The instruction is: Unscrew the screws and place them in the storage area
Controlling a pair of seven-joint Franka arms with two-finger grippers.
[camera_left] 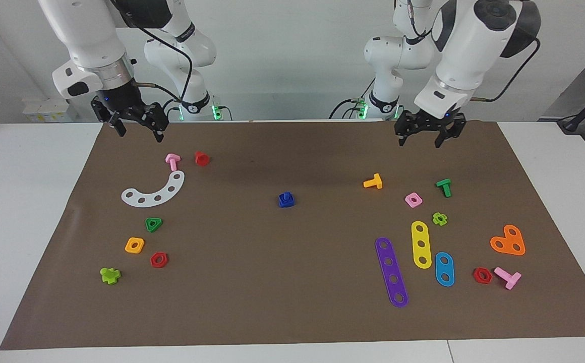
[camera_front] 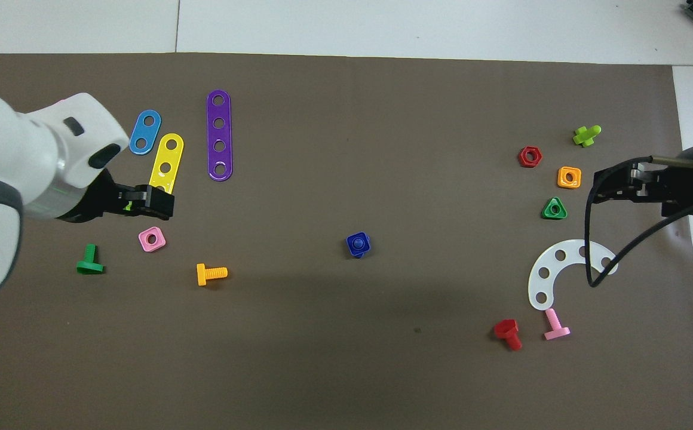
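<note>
Left hand [camera_left: 419, 138] fingers apart, raised, small dark-blue screw [camera_left: 286, 199] mid-mat, stem up

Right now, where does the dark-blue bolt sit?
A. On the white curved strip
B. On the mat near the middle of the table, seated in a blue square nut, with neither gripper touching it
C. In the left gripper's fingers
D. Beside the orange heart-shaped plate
B. The dark-blue bolt stands in its blue square nut mid-mat, while the left gripper and the right gripper both hang in the air over the left and right sides of the mat, holding nothing.
</note>
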